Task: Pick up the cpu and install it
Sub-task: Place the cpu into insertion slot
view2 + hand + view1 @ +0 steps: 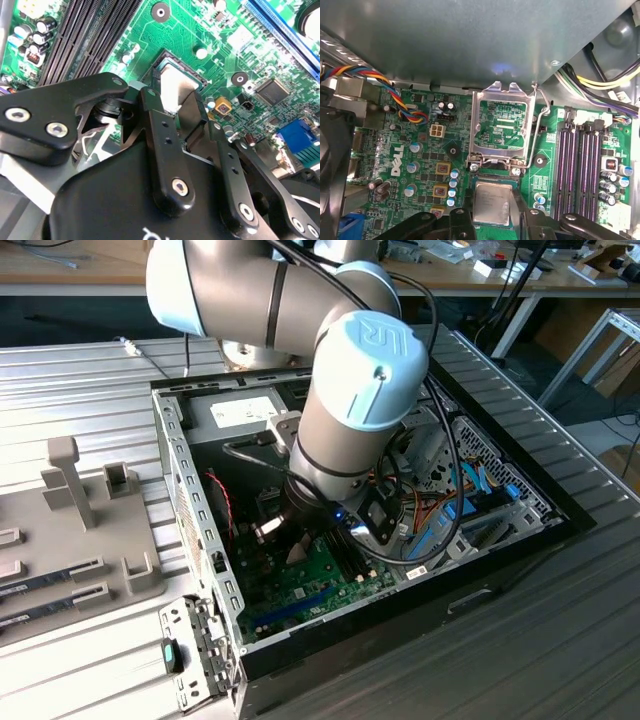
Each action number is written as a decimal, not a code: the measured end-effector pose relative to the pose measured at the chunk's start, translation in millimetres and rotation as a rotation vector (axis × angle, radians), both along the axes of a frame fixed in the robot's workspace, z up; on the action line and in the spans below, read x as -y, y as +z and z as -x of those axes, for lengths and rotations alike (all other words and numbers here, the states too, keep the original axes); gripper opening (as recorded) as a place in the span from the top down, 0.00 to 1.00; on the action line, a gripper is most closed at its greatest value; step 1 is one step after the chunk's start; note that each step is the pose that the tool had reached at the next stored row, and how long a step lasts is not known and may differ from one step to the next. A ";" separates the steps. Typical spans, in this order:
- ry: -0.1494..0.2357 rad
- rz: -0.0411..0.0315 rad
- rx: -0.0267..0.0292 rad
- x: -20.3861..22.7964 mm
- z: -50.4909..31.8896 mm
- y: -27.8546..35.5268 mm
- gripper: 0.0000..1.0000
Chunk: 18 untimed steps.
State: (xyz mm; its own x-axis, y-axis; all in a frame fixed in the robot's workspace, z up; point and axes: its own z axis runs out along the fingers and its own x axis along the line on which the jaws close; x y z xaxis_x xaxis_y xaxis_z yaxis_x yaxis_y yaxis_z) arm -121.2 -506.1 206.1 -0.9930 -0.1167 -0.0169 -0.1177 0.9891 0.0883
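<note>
Two black fingers (461, 225) of the end effector (492, 214) clamp the flat square silvery cpu (492, 200) over the green motherboard (422, 150).

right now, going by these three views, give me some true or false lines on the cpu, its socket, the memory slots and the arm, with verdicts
1. The gripper holds the cpu just over the motherboard. True.
2. The socket's load plate is closed down over the cpu. False: it stands swung open, with the cpu out in front of it.
3. Memory sticks fill the memory slots. False: the slots look empty in both wrist views.
4. The arm reaches down into the open computer case. True.
</note>
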 end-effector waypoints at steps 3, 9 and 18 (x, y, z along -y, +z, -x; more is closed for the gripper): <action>0.000 -0.0013 -0.0001 0.0 -0.3 0.2 0.59; 0.000 -0.0090 -0.0046 0.0 -8.7 1.5 0.59; 0.000 -0.0157 -0.0080 -0.7 -19.1 10.3 0.60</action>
